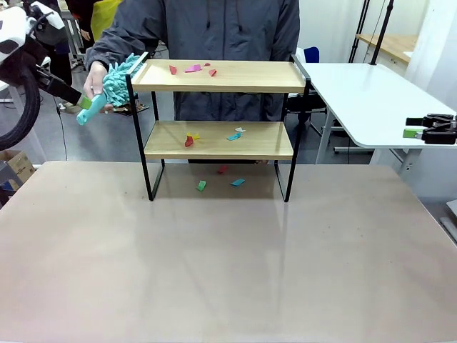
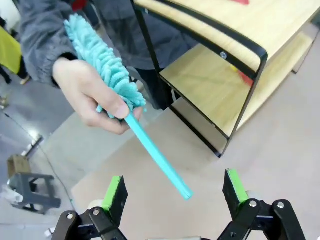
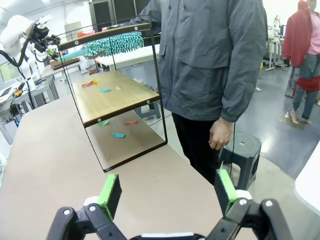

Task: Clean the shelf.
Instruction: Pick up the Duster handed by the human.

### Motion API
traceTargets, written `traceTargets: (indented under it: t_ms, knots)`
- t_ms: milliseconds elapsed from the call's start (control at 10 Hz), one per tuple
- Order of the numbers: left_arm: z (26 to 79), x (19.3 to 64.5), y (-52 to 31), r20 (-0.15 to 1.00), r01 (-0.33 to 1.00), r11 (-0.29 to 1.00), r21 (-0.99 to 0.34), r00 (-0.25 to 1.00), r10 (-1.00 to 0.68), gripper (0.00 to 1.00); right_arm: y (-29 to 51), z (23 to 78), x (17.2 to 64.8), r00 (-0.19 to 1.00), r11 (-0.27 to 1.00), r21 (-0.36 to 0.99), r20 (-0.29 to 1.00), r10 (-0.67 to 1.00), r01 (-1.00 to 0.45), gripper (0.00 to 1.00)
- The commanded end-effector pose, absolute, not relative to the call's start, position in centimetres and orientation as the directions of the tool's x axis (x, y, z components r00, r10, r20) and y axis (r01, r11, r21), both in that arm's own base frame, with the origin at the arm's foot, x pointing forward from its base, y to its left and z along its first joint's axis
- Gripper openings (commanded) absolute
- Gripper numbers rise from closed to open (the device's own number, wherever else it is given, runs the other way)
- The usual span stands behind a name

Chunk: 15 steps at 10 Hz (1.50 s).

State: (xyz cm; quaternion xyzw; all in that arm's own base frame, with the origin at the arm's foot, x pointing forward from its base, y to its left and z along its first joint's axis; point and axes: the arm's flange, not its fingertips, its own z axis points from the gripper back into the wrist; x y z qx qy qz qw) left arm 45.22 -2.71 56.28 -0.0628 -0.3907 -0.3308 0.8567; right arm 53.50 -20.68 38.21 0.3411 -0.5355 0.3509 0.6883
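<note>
Littering shelf (image 1: 250, 75) and table (image 1: 214, 271): coloured scraps (image 1: 193, 68).

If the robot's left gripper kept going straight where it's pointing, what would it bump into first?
Most likely the teal duster's handle, held out by the person's hand, its tip right ahead of the open left gripper. Depth is unclear, so it might just miss.

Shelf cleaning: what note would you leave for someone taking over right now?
Left end effector: open, near the handle tip of the duster, not gripping it.
Right end effector: open, off to the side, empty.
Person's hand holds the duster, left of the shelf.
Done: nothing; paper scraps lie on both boards and on the table beneath.
Left: take the duster, sweep the shelf.
</note>
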Motion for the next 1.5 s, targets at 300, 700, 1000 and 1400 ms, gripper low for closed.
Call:
traceTargets:
  t_ms: [300,700,1000,1400]
  knots:
    - [57.1,45.1,-4.1,0.727,0.504,0.833,0.227,0.481,-0.49,1.0,-20.5,38.4,53.6,0.177,0.519,0.089,0.977,0.121,-0.85,1.0]
    - [57.8,47.4,-7.4,0.671,0.391,0.91,0.138,0.639,-0.376,1.0,-20.5,38.4,53.6,0.177,0.519,0.089,0.977,0.121,-0.85,1.0]
    - [56.9,48.6,-7.4,0.61,0.348,0.932,0.101,0.719,-0.334,1.0,-20.5,38.4,53.6,0.177,0.519,0.089,0.977,0.121,-0.85,1.0]
    - [55.0,50.6,-6.7,0.541,0.28,0.953,0.117,0.787,-0.298,1.0,-20.5,38.4,53.6,0.177,0.519,0.089,0.977,0.121,-0.85,1.0]
